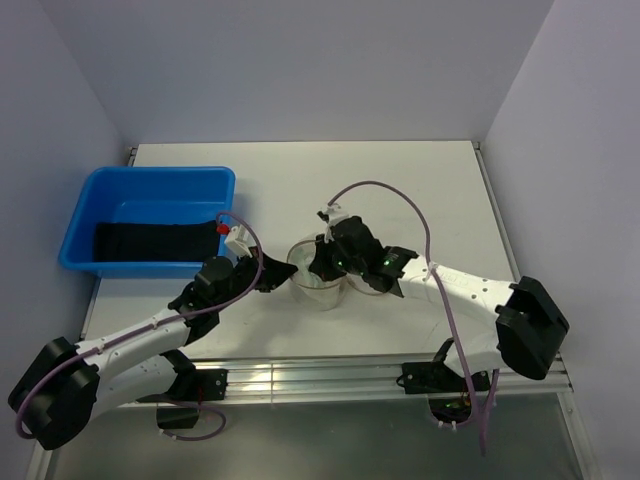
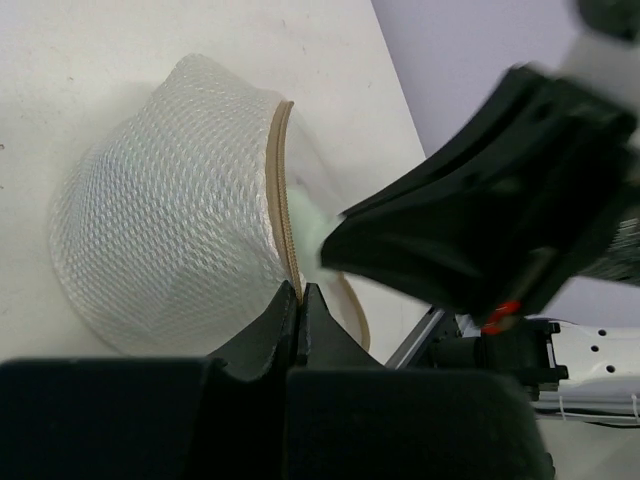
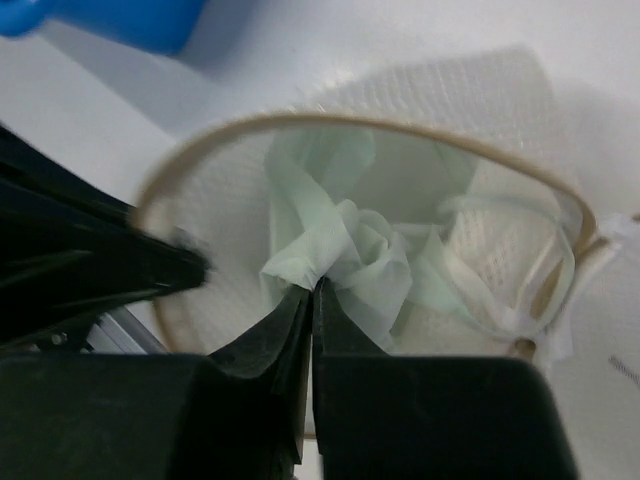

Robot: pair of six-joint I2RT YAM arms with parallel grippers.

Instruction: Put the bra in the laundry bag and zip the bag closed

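Top: laundry bag (image 1: 322,290) mid-table, right of the blue tub (image 1: 150,180). Left wrist: left gripper (image 2: 300,292) pinched shut on its tan rim. Right wrist: right gripper (image 3: 312,292) clamped on the bra (image 3: 350,250), in the bag's open mouth.

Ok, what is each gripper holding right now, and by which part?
The left gripper pinches the laundry bag by its tan rim. The right gripper grips the bra by a bunched fold of its fabric.
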